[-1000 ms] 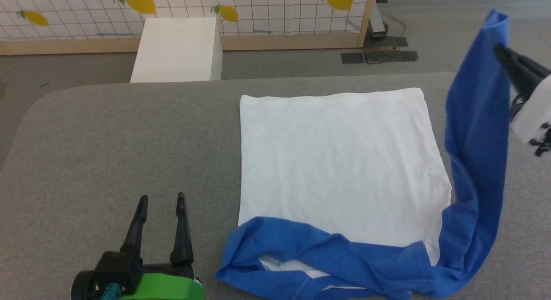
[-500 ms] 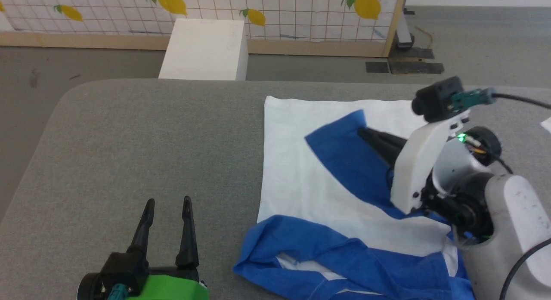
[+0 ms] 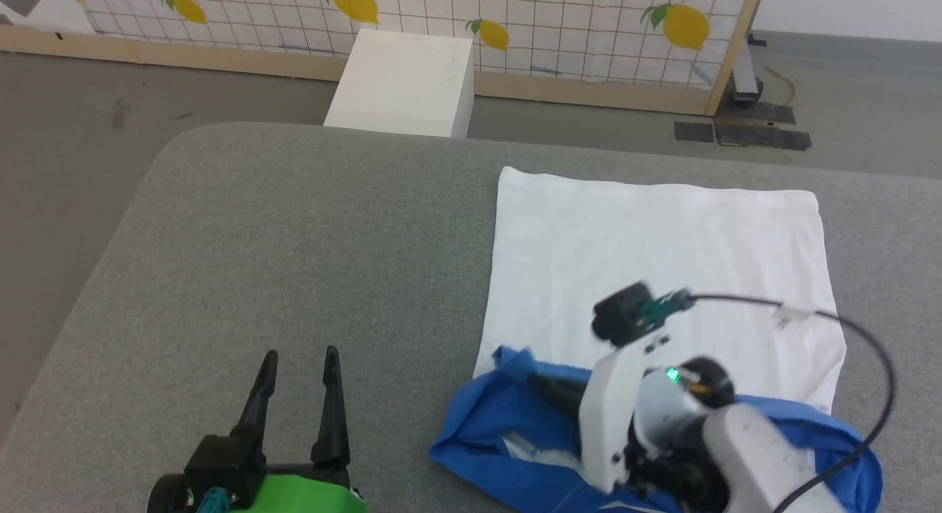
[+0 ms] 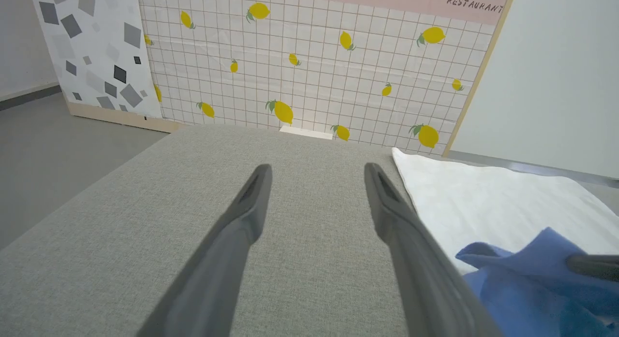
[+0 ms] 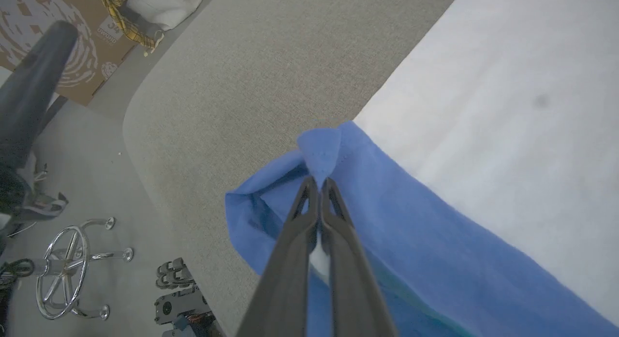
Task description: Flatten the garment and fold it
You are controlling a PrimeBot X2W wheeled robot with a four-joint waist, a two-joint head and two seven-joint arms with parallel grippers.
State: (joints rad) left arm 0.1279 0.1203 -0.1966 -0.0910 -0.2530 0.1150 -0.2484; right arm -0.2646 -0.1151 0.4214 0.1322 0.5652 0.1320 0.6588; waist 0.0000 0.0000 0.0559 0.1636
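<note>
The garment (image 3: 662,263) lies on the grey padded table (image 3: 294,226), its white body spread flat and its blue parts bunched along the near edge. My right gripper (image 3: 537,384) is low over that blue bunch, shut on a pinch of blue sleeve cloth (image 5: 321,155) held between its fingertips (image 5: 316,183). To the left of the garment my left gripper (image 3: 300,355) hangs open and empty above bare table. In the left wrist view it (image 4: 317,168) points along the table, with the garment (image 4: 483,201) to its right.
A white box (image 3: 405,82) stands on the floor beyond the table's far edge, in front of a lemon-print grid partition (image 3: 559,34). The table's rounded corner (image 5: 140,119) drops to a floor with a metal wheel stand (image 5: 67,269) and a cardboard box (image 5: 53,37).
My right gripper has carried the blue sleeve from high at the right, across the white body, down to the near left of the garment. The head camera has shifted too. The left gripper stays put.
</note>
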